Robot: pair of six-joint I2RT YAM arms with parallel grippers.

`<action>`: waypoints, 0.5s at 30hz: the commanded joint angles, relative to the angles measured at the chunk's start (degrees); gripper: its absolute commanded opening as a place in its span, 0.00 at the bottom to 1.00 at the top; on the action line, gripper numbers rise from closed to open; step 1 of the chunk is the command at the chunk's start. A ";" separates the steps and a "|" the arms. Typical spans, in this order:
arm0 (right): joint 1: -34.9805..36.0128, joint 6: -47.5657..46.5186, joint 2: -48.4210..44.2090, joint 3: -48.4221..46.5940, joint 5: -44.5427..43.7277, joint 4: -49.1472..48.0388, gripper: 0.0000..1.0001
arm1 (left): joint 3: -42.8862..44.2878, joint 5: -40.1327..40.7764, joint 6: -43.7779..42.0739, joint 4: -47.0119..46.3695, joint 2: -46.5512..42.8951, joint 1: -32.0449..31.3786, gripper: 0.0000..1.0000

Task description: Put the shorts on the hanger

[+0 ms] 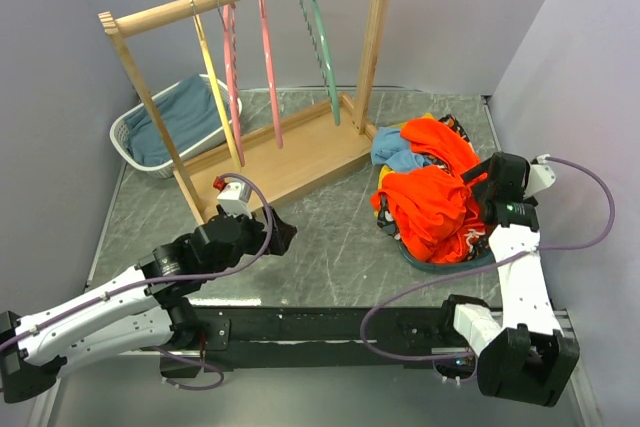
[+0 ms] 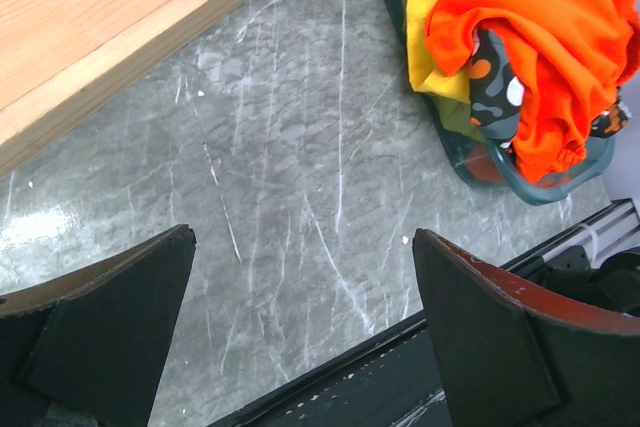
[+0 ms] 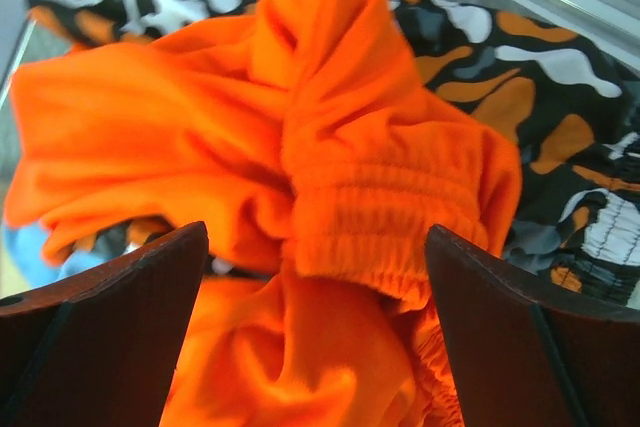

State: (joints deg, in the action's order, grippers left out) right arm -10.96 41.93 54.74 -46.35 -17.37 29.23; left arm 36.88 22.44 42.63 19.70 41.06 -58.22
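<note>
— Where are the shorts (image 1: 432, 202)?
— Crumpled on the pile at right, legs lost in folds — basket (image 2: 535, 192) mostly buried. Right gripper (image 3: 315, 247) fingers spread either side of the waistband, not pinching.
— Left gripper (image 2: 305, 247)?
— Spread wide over the table (image 2: 300, 147). The hanger (image 1: 322, 47) hangs on the far rack (image 1: 378, 37).

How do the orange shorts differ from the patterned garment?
The shorts are plain bright orange; the patterned garment is black with orange and white blotches. The shorts lie bunched on top, the patterned garment mostly underneath. The shorts sit between the right gripper's open jaws; the patterned garment lies beyond them. Both share one pile.
</note>
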 commanded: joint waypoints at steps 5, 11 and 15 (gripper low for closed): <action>-4.68 3.51 4.49 1.61 -2.15 -3.83 0.85 | 0.73 0.68 -1.15 -3.62 -1.86 -0.23 0.97; -4.86 2.81 5.29 2.40 -0.83 -5.24 0.59 | 0.21 0.50 -0.71 -4.76 -1.51 -0.23 0.96; -4.86 2.19 2.75 0.47 0.14 -2.88 0.14 | 0.12 0.77 -0.45 -4.94 -1.77 -0.23 0.96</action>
State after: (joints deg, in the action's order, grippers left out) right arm -15.55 44.18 60.10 -44.51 -17.50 26.26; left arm 36.86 22.41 42.63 17.32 39.86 -58.22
